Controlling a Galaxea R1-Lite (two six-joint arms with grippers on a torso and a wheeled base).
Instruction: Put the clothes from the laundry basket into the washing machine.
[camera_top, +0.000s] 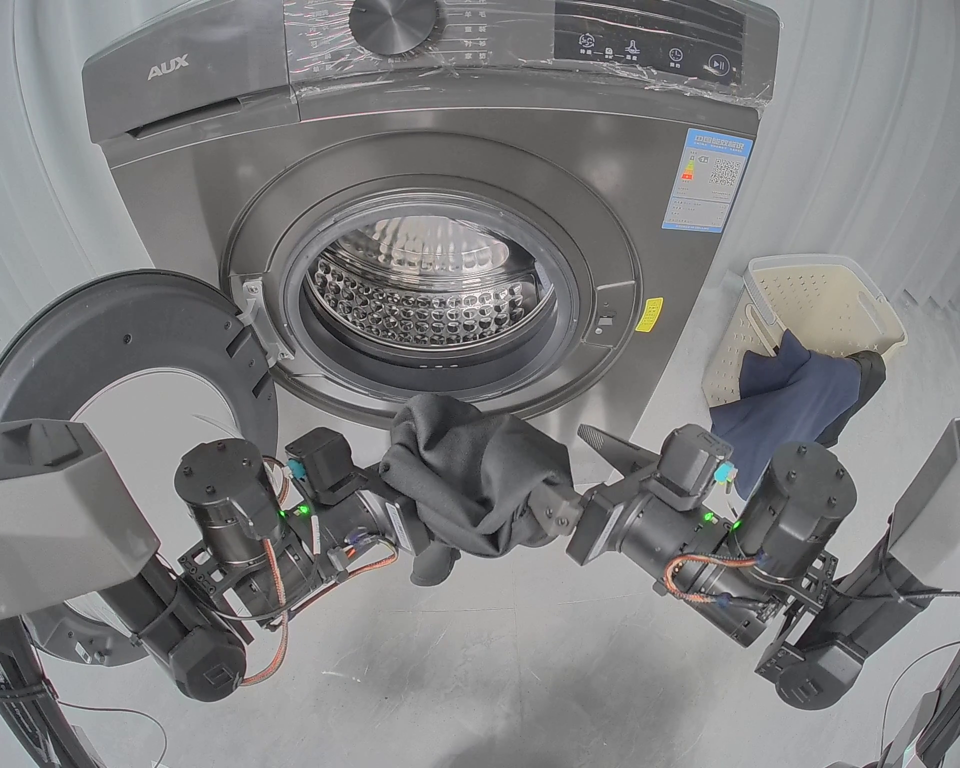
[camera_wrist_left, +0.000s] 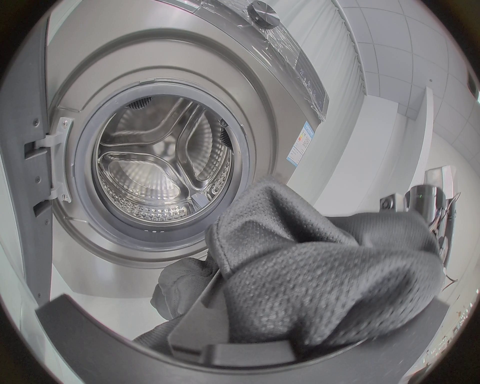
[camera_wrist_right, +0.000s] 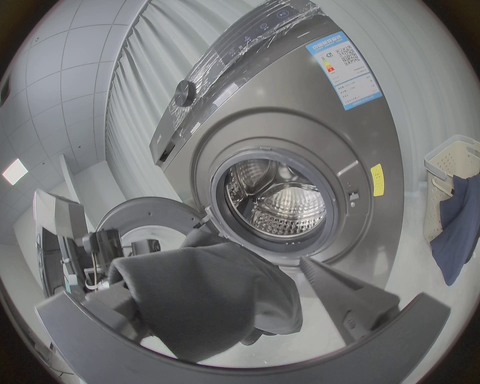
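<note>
A dark grey garment (camera_top: 480, 470) hangs bunched in front of the washing machine (camera_top: 430, 130), just below its open drum (camera_top: 430, 290). My left gripper (camera_top: 430, 530) is buried under the cloth from the left and is shut on it; one of its fingers (camera_wrist_left: 200, 320) shows beside the fabric (camera_wrist_left: 320, 280). My right gripper (camera_top: 562, 470) stands open at the cloth's right side. Its upper finger (camera_wrist_right: 350, 295) is bare, while the other is covered by the garment (camera_wrist_right: 210, 295). A navy garment (camera_top: 790, 400) drapes over the front rim of the cream laundry basket (camera_top: 830, 290).
The machine's round door (camera_top: 120, 340) is swung fully open to the left, close behind my left arm. The basket stands on the floor right of the machine, against a pale curtain (camera_top: 880, 150). Bare grey floor (camera_top: 480, 660) lies beneath the grippers.
</note>
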